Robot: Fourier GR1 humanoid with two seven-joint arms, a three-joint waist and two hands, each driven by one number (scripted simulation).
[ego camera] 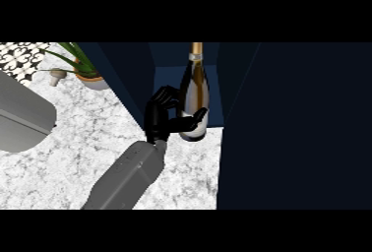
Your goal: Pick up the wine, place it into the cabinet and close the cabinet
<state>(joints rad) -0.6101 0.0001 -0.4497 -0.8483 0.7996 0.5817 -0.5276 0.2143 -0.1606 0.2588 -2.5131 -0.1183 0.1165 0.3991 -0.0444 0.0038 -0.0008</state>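
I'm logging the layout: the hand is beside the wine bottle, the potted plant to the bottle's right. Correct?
No: the head view shows the potted plant left of the wine bottle. The hand is beside it.

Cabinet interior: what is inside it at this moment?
A wine bottle stands upright in the opening of the cabinet, gold top up. The left hand curls round it, its thumb covering part of the lower body. The space behind the bottle is hidden.
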